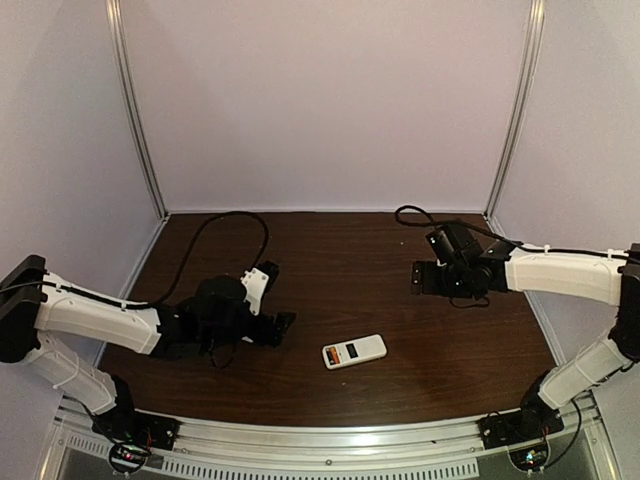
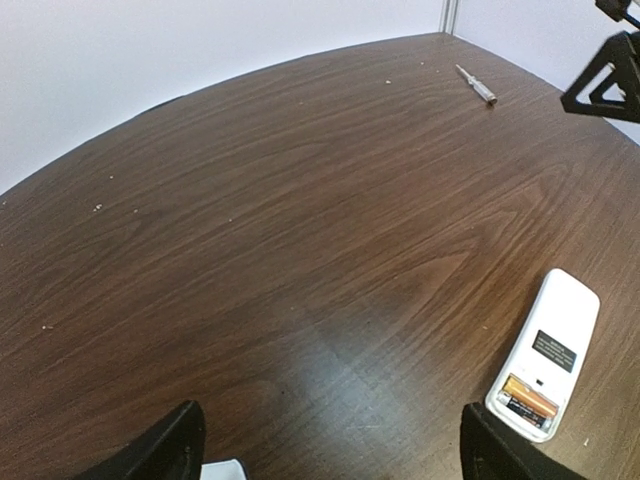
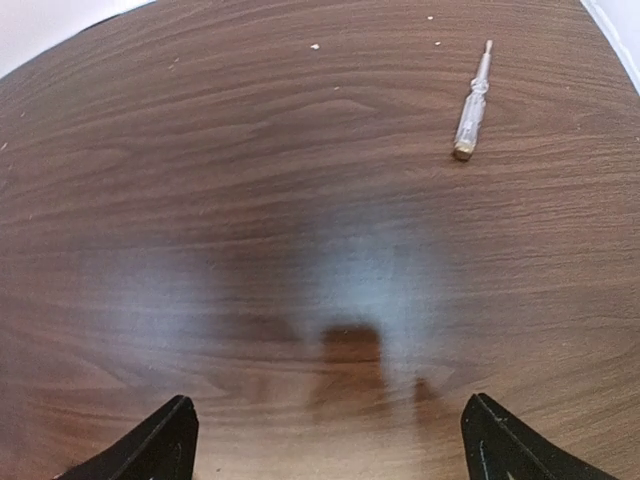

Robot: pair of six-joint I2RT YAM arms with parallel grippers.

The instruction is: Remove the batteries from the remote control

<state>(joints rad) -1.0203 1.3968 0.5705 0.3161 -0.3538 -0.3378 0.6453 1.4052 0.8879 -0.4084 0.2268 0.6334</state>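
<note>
Remote control: compartment uncovered, batteries inside; left gripper, right gripper both spread wide, holding nothing.

You see a dark brown table with streaky wood grain and pale specks. The remote control is white with a black label, and its batteries show orange and dark. Far right, the slim tool looks clear and silvery. The left arm and right arm are white with black joints. The walls are pale lilac.
</note>
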